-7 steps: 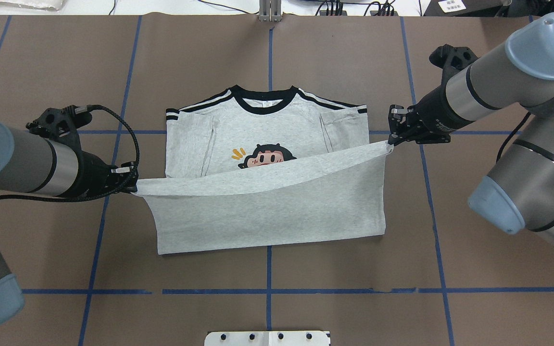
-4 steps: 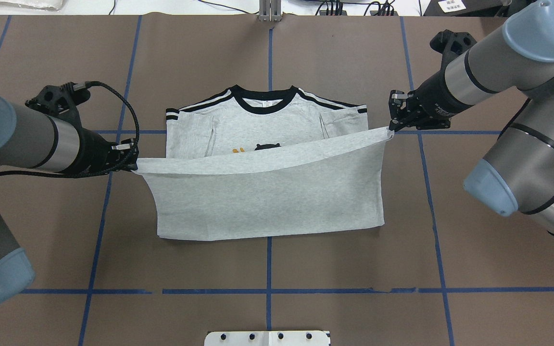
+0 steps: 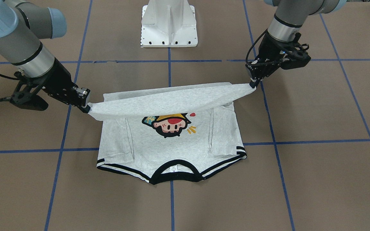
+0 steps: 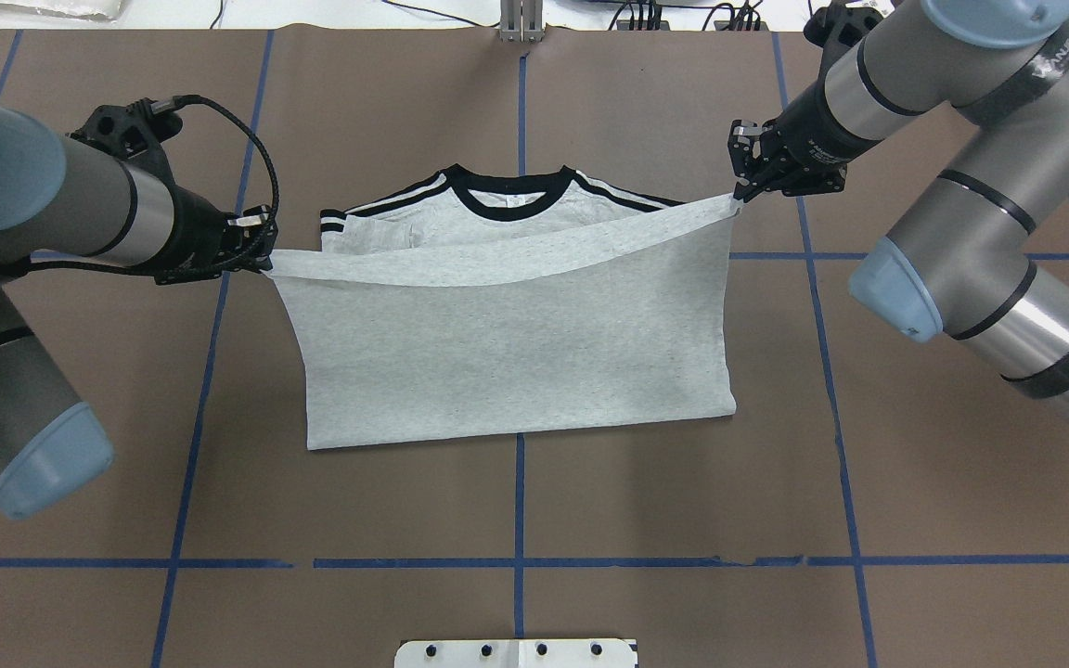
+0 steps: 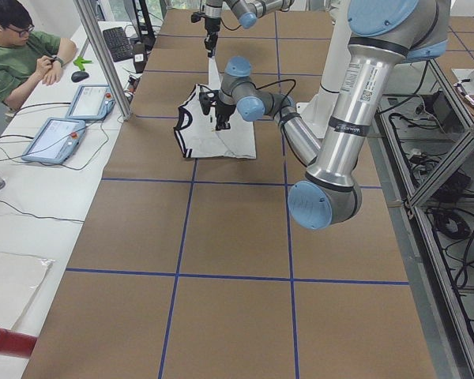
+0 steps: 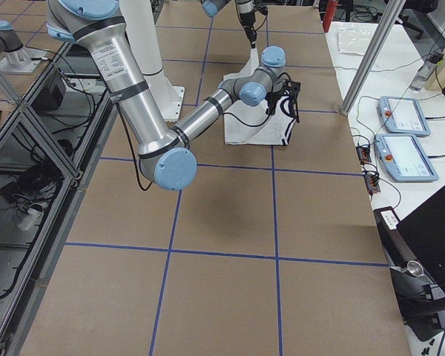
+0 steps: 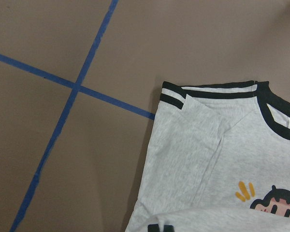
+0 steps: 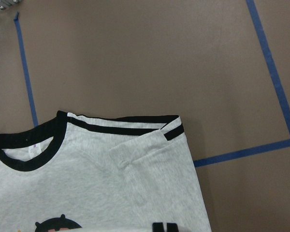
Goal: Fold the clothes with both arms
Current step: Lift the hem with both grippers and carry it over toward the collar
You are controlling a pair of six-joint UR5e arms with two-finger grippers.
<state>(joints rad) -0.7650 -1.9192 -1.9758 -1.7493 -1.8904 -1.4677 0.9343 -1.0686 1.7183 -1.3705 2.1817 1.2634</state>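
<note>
The grey T-shirt [image 4: 516, 343] lies on the brown table with its black collar [image 4: 507, 199] on the far side and both sleeves folded in. My left gripper [image 4: 261, 260] is shut on the left corner of the bottom hem. My right gripper [image 4: 740, 195] is shut on the right corner. The hem hangs taut between them, lifted over the chest. In the front-facing view the cartoon head [image 3: 169, 123] shows below the raised hem, with the left gripper [image 3: 252, 85] and right gripper [image 3: 87, 109] at its ends. Both wrist views look down on the striped shoulders [image 7: 208, 92] [image 8: 130, 128].
The white pedestal base [image 4: 516, 652] stands at the near table edge. Blue tape lines [image 4: 521, 561] grid the brown table. A metal post [image 4: 521, 19] rises at the far edge. A person [image 5: 16, 55] sits at a side desk with tablets [image 5: 55, 138].
Both grippers have carried the lifted hem away from the robot toward the collar. In the overhead view the fold now hides the cartoon head and reaches the shoulders.
</note>
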